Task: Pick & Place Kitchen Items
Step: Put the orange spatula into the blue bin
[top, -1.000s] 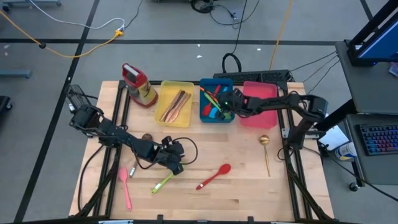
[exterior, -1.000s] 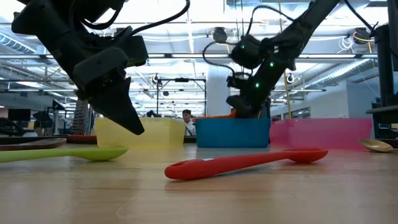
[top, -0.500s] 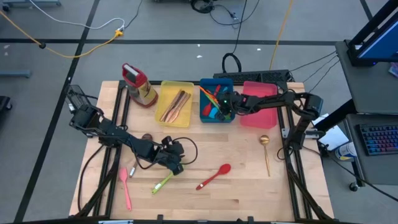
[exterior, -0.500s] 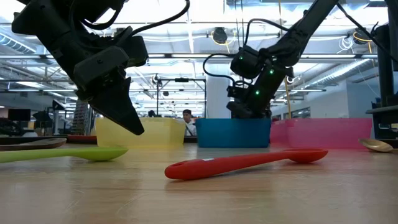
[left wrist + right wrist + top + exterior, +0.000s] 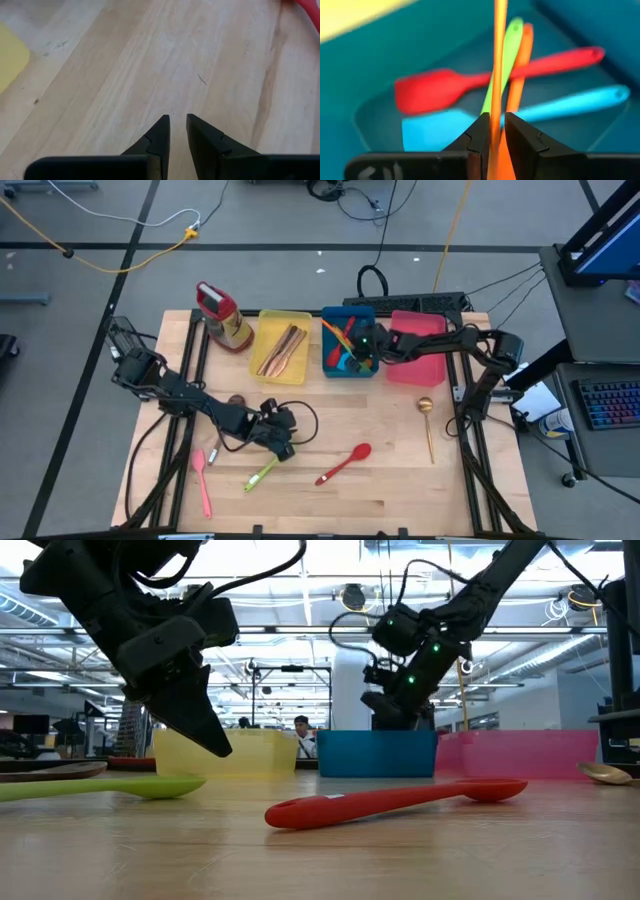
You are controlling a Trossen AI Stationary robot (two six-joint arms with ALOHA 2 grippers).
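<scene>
The right gripper (image 5: 493, 131) pinches an orange utensil (image 5: 498, 60) over the blue tray (image 5: 330, 366). The left gripper (image 5: 177, 131), near the green spoon (image 5: 262, 474), is slightly open and holds nothing.

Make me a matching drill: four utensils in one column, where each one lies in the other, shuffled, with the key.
1. red spoon
2. wooden spoons
3. gold spoon
4. blue spatula

a. in the yellow tray
b. on the table, right of the red spoon
c. in the blue tray
d. on the table, between the green spoon and the gold spoon

Pairs: 1-d, 2-a, 3-b, 4-c
</scene>
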